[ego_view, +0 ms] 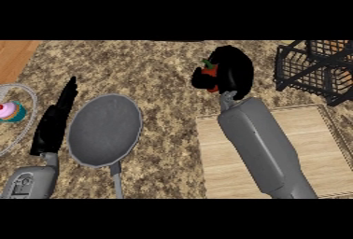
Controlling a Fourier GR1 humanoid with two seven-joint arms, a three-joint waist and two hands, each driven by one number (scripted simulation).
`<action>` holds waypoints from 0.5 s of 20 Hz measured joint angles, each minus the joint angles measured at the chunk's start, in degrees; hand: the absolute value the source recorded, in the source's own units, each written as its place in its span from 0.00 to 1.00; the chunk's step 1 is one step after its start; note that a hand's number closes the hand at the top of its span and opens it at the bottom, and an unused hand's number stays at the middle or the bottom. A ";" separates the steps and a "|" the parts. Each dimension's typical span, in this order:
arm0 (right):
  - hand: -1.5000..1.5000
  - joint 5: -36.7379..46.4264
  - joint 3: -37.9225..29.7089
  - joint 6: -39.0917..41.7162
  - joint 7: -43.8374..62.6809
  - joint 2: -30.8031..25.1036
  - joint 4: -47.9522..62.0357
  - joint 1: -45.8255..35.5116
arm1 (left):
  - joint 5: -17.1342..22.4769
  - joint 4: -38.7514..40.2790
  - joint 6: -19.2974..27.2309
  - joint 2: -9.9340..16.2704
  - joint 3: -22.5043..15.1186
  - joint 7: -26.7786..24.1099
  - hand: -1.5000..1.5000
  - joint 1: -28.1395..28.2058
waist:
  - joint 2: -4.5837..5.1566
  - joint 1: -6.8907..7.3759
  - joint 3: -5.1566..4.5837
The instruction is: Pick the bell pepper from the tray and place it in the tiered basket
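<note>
A red bell pepper [209, 71] with a green stem shows only partly, inside my right hand [231, 70], whose fingers curl round it. That hand hangs over the speckled counter, beyond the far edge of the wooden tray [317, 140] and to the left of the black wire tiered basket [314, 70] at the upper right. My right forearm crosses the tray. My left hand [55, 119] rests open at the left, fingers straight and pointing away, holding nothing.
A round grey pan [103, 128] with its handle toward me lies between the arms. At the far left a white plate [27, 119] carries a pink cupcake [10, 111]. Something orange sits in the basket. A wooden strip shows at the top left corner.
</note>
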 measured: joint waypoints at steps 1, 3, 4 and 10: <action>1.00 0.93 -0.70 -1.26 -0.23 -0.77 0.07 -1.47 | 0.29 -0.27 -0.29 0.14 0.18 -0.16 0.50 0.64 | -0.07 -0.13 0.00; 1.00 3.31 -1.56 -3.11 0.81 -1.05 0.78 -5.19 | 0.20 0.22 -0.08 0.05 0.42 -0.51 0.50 0.53 | -0.14 -0.54 -0.02; 1.00 4.34 -1.97 -3.80 1.10 -1.20 1.21 -6.80 | -0.15 -0.01 0.13 -0.05 0.26 -0.38 0.50 0.75 | -0.18 -0.67 -0.02; 1.00 7.90 -4.84 -0.17 1.75 -7.43 1.91 -13.40 | 0.27 -0.94 -0.38 0.45 1.26 -0.02 0.50 1.39 | -0.39 -1.49 -0.03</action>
